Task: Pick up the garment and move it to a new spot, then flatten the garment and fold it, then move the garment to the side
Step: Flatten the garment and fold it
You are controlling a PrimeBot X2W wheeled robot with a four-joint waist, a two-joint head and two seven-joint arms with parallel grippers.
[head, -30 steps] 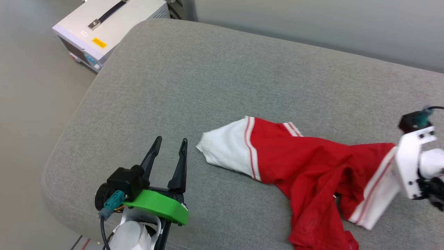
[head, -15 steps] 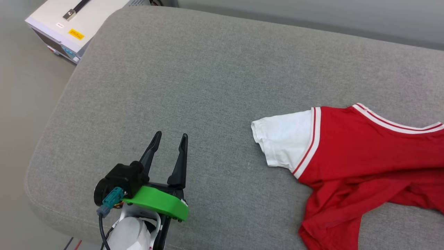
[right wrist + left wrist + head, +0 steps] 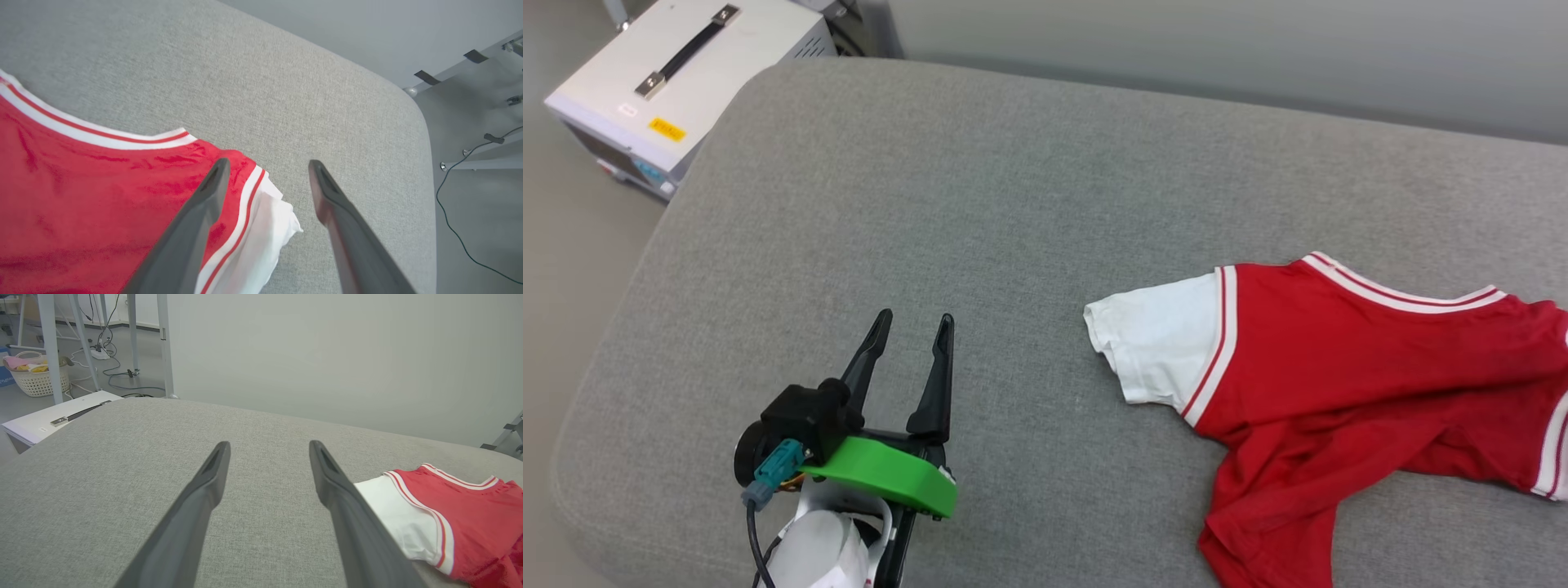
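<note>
Over at three to four o'clock in the head view, the garment [image 3: 1347, 384] now lies loose on the grey cushion [image 3: 980, 204], and that is the change. A second ago the right gripper [image 3: 269, 162] had it pinched by one white-trimmed end and the cloth was drawn into a bunch. Now those fingers stand wide apart with nothing clamped between them. The right wrist view has them poised over the right-hand white sleeve [image 3: 265, 228], which rests slack on the cushion near its rounded corner. The head camera has also swung, so the shirt's shift across the picture is partly the camera's doing. The striped neckline runs along the shirt's twelve o'clock edge and the other white sleeve [image 3: 1156, 351] points toward nine o'clock. The red body trails off crumpled toward five o'clock, past the frame's bottom edge. The left gripper [image 3: 916, 315] sits at seven o'clock as it did before, fingers spread, holding nothing, well apart from that sleeve. I judge the carry to a new spot finished with this release, so flattening comes next. The upper part is already fairly spread — the twisted lower body is what needs pulling straight before any fold. With both claws free, each could take a side.
</note>
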